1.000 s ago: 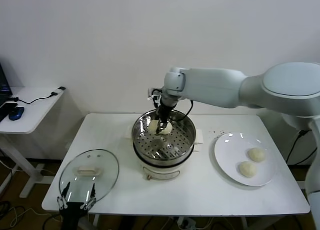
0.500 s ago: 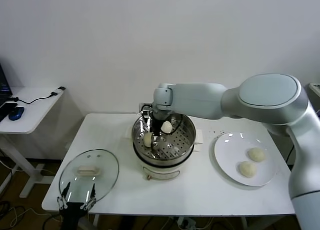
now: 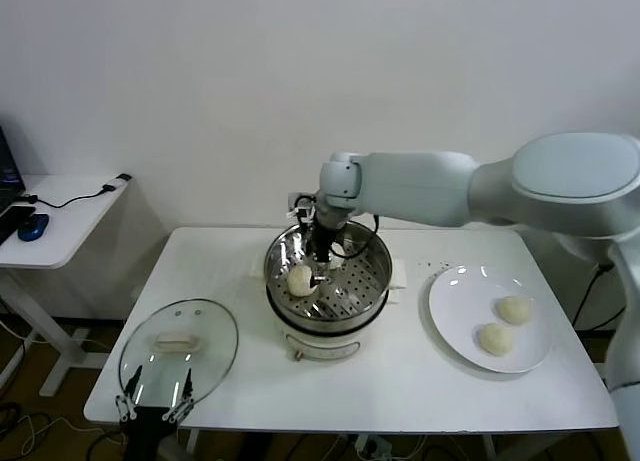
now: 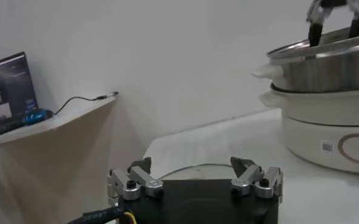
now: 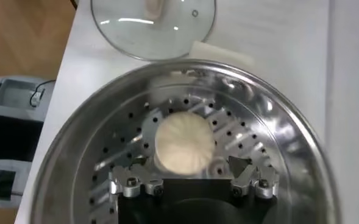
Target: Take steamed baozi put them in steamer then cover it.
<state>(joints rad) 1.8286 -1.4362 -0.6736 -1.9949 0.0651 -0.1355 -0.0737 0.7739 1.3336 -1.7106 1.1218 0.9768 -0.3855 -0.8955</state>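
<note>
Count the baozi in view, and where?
3 clearly visible: one in the steamer at, below the open right gripper; two on the plate at and. A fourth may be hidden behind the gripper.

We're seeing a shiny polished metal steamer [image 3: 328,281] with a perforated floor, sitting on a glossy white plastic base [image 3: 325,343]. The baozi [image 5: 184,143] inside looks matt and smooth, doughy. The cover [image 3: 178,352] beside the steamer is clear glass, metal-rimmed. The table [image 3: 400,381] is matt white.
</note>
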